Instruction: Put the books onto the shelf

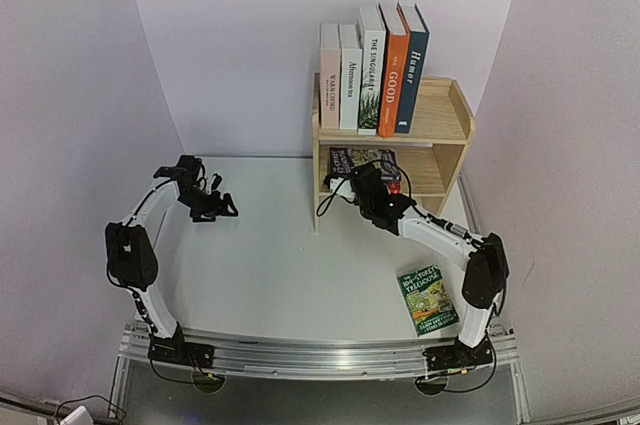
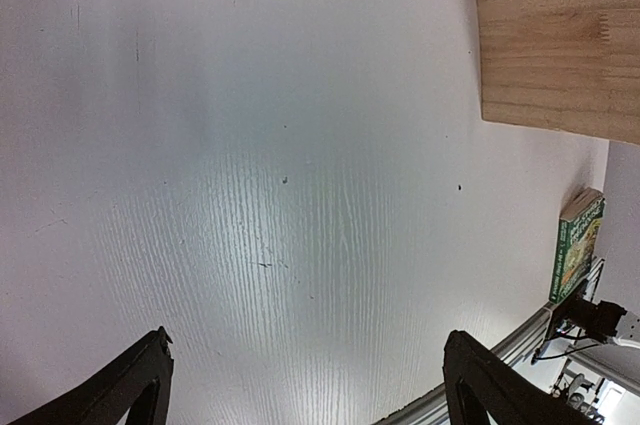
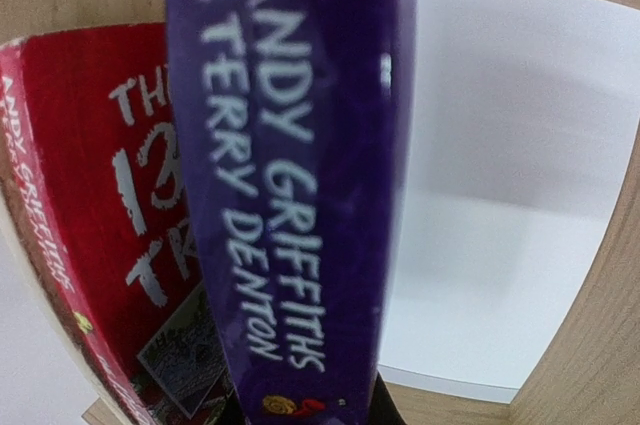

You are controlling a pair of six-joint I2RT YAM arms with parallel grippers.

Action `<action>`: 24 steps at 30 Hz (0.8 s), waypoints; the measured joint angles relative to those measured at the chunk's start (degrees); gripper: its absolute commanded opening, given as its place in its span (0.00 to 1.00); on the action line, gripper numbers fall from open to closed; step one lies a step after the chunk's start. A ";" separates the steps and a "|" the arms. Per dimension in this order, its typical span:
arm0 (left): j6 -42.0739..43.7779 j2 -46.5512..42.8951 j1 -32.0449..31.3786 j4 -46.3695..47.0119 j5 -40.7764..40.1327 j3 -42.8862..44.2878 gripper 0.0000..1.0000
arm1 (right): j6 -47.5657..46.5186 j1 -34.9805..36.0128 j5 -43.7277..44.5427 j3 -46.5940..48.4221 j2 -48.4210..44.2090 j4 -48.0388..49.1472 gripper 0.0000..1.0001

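The shelf (image 1: 440, 130) stands at the back of the table, with several books (image 1: 372, 70) upright on its top tier. My right gripper (image 1: 366, 188) reaches into the lower tier, shut on a purple book (image 3: 290, 175) whose spine reads "Andy Griffiths & Terry Denton". This purple book (image 1: 350, 159) sits beside a red book (image 3: 100, 195) in that tier. A green Treehouse book (image 1: 428, 300) lies flat on the table near the right arm's base. My left gripper (image 1: 216, 207) hovers open over bare table at the left, and its fingers (image 2: 130, 390) have nothing between them.
The shelf's wooden side panel (image 2: 555, 35) shows at the top right of the left wrist view, and the green book (image 2: 578, 245) lies by the table's metal front rail. White walls enclose the table on three sides. Wooden shelf panels (image 3: 590, 325) frame the right wrist's view.
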 measured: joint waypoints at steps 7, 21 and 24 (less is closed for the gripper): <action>0.04 0.00 0.00 0.00 0.00 -1.13 0.94 | -0.04 0.01 -0.01 -0.80 -0.12 1.12 0.00; 0.11 0.11 0.00 -0.04 0.00 -1.35 0.93 | 0.37 0.01 0.64 -3.32 -1.30 2.98 0.62; 0.15 0.11 0.00 -0.04 0.00 -1.35 0.93 | -0.01 0.01 0.87 -3.30 -2.02 3.08 0.64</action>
